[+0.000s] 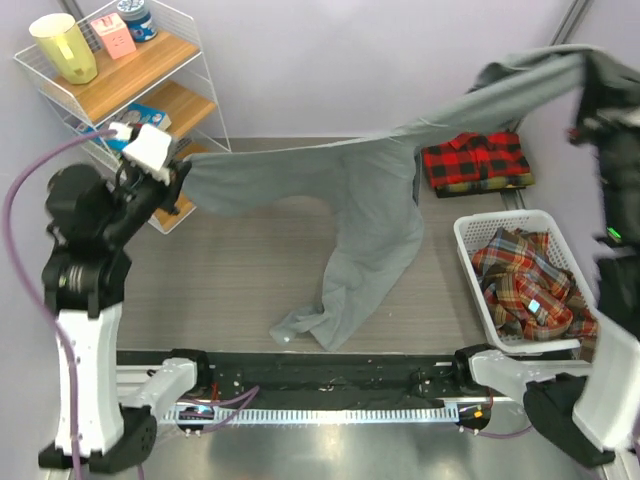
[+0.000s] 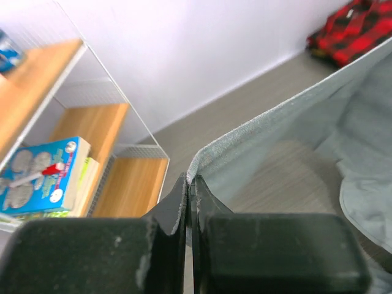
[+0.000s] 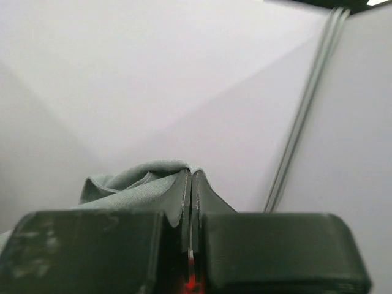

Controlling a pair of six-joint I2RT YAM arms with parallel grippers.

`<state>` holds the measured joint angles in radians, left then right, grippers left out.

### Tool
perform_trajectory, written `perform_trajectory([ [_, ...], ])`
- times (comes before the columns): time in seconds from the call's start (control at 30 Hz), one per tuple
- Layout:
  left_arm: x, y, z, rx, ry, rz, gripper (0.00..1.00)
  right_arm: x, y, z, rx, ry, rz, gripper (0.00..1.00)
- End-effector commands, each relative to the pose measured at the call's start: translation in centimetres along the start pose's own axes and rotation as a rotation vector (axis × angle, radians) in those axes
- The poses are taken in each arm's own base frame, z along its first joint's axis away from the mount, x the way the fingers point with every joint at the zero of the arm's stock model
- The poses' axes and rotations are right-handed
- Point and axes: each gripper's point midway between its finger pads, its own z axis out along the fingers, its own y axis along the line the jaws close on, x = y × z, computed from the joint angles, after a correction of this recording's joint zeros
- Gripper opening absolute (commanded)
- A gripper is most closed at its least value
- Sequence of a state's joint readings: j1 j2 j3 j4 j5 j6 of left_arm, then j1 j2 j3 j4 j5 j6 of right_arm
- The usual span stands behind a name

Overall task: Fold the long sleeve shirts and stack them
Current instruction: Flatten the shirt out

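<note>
The grey shirt (image 1: 370, 190) hangs stretched in the air between both grippers, its lower part and a sleeve trailing onto the table near the front. My left gripper (image 1: 180, 175) is shut on one corner of it beside the shelf; the wrist view shows the grey hem (image 2: 257, 128) pinched at the fingertips (image 2: 191, 180). My right gripper (image 1: 590, 65) is raised high at the far right, shut on the other end of the grey cloth (image 3: 141, 184). The red-and-black checked shirt (image 1: 475, 160) lies folded at the back right. Plaid shirts (image 1: 525, 285) fill the white basket (image 1: 470, 250).
A wire-and-wood shelf (image 1: 140, 80) stands at the back left with a yellow jug (image 1: 65, 48), a pink box and books (image 2: 43, 177). The walls are close behind and to the right. The black rail (image 1: 320, 375) runs along the near edge.
</note>
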<state>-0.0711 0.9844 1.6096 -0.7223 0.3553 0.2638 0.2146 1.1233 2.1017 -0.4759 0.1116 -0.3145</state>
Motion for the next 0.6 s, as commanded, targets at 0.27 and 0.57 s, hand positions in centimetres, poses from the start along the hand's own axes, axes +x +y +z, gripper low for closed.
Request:
perform_trajectory([
  [0.27,-8.3,1.4,-9.9,-0.235,-0.274,-0.019,0.00,-17.3,-5.4,-12.4,0.192,-0.431,-0.225,0.01],
  [0.57,-2.3,3.8,-3.0,-0.254,-0.074,0.004,0.00,-5.0,-7.3,0.2,0.208,-0.136,-0.399,0.01],
])
